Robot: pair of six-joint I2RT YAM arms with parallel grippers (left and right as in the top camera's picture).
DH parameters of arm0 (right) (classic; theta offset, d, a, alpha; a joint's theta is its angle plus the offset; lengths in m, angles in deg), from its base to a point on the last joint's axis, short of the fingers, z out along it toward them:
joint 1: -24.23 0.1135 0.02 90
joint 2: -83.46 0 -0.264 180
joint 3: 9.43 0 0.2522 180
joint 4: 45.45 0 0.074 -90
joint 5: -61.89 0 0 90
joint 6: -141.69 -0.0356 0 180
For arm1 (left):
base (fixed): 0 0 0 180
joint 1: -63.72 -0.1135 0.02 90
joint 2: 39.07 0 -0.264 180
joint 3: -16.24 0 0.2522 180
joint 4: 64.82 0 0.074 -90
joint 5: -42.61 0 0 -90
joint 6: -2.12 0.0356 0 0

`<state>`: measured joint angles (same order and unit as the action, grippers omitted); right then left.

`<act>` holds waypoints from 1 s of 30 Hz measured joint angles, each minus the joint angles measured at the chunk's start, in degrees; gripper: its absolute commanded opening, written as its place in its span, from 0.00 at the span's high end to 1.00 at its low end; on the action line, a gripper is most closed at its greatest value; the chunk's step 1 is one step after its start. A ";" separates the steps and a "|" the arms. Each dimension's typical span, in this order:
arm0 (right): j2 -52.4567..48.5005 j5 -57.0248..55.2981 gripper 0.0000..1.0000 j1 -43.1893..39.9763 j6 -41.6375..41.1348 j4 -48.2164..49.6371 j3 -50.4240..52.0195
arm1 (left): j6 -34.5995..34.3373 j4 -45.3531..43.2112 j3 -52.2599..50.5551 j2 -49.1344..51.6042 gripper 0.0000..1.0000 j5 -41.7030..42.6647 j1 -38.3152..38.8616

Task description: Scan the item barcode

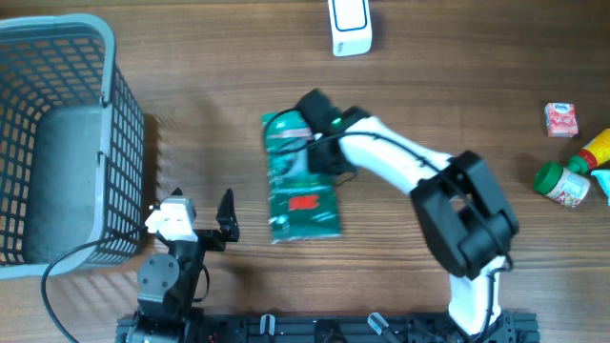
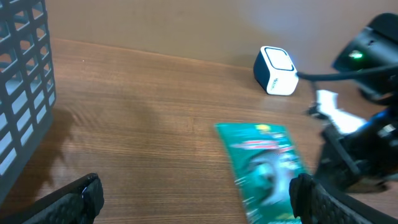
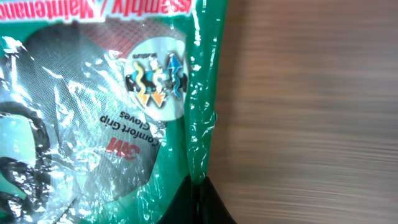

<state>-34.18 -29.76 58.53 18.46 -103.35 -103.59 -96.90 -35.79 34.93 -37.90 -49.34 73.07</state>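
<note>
Wood-grain table fills the view, long brown streaks with a soft sheen. At its left edge stands a grey plastic basket, open lattice walls, partly cut off. In the centre lies the glove pack, flat on the wood: a green rectangle of crinkly, glossy film, grey gloves showing through a clear window. The right gripper is clamped on the pack's wrinkled green edge seam, only its dark tips showing. The left gripper hangs spread wide, holding nothing. At the far edge sits a boxy white scanner. Far right, a pink carton and a green-capped jar, labels unreadable.
</note>
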 measured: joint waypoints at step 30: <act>4.98 11.43 0.78 0.13 12.39 10.73 0.90 | 0.00 -0.02 0.00 0.00 0.00 -0.02 0.02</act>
<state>-29.20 -18.33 58.66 30.85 -92.62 -102.70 -96.90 -35.81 34.93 -37.90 -49.37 73.09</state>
